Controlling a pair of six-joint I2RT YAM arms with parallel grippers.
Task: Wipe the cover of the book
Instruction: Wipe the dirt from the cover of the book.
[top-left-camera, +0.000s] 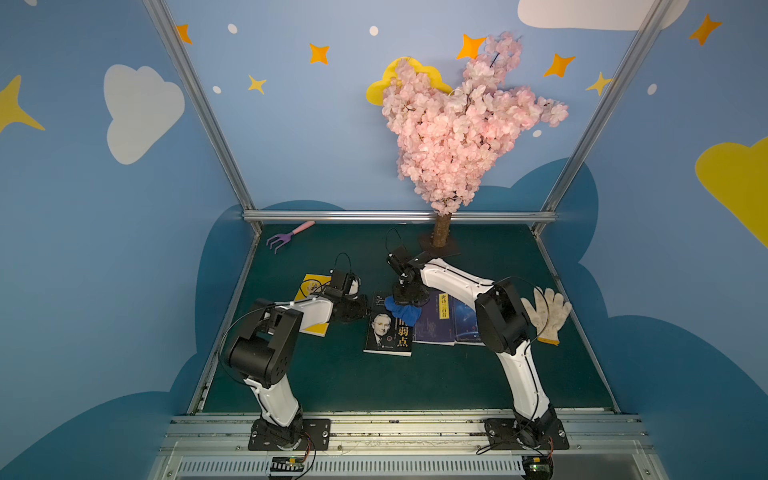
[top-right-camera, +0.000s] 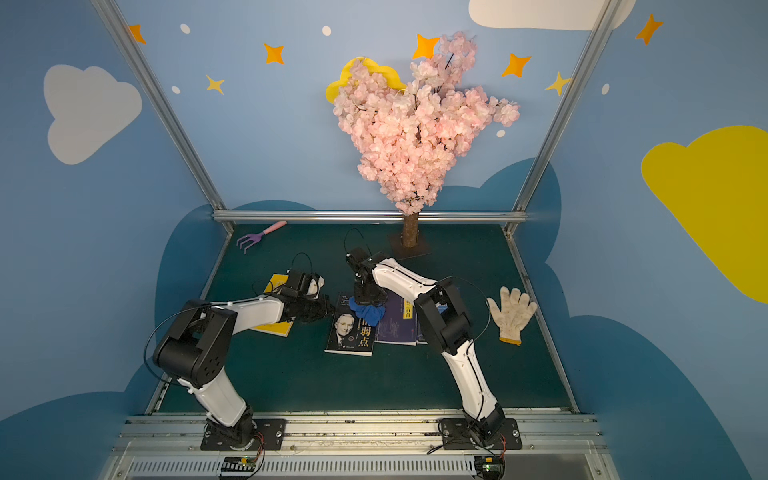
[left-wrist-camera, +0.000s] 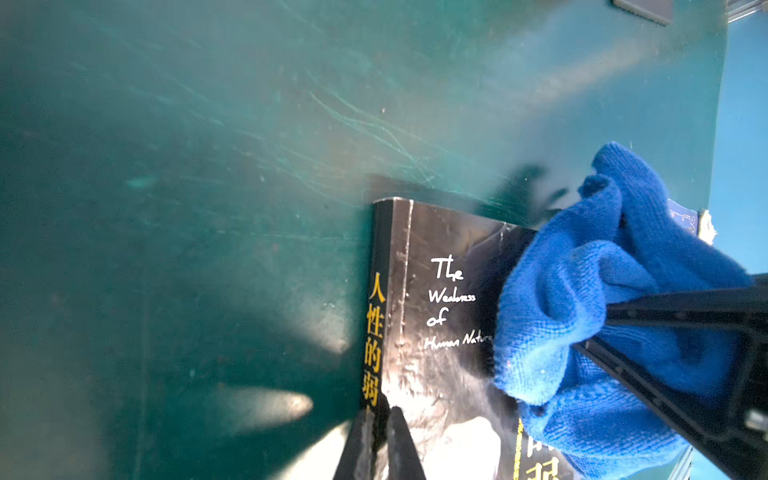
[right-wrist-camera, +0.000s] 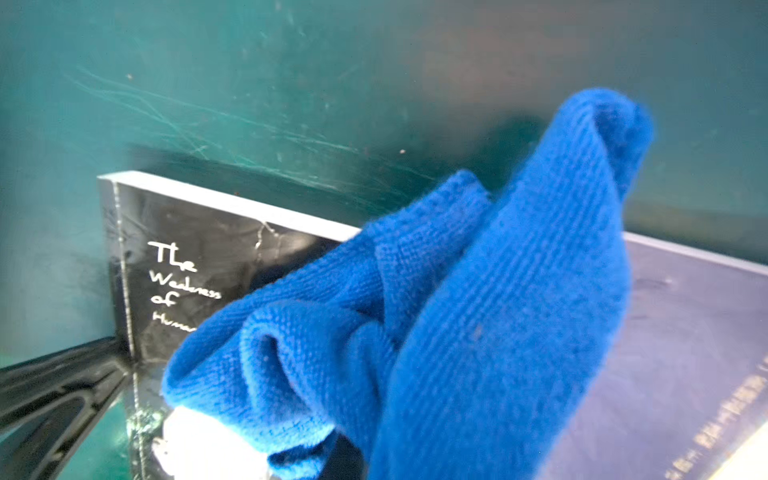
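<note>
On black book (top-left-camera: 386, 334), blue cloth (top-left-camera: 401, 312) tight in right gripper (top-left-camera: 406, 300); left gripper (left-wrist-camera: 380, 419) closed at spine; purple book (top-left-camera: 432, 328) alongside.

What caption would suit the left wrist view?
A blue cloth in the right end effector rests on the black book; shut left end effector sits at its spine.

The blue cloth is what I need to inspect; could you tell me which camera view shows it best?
The right wrist view: the blue cloth fills the frame, weave sharp, draped on the black book. The left wrist view shows it partly behind the right gripper; both top views show it small.
</note>
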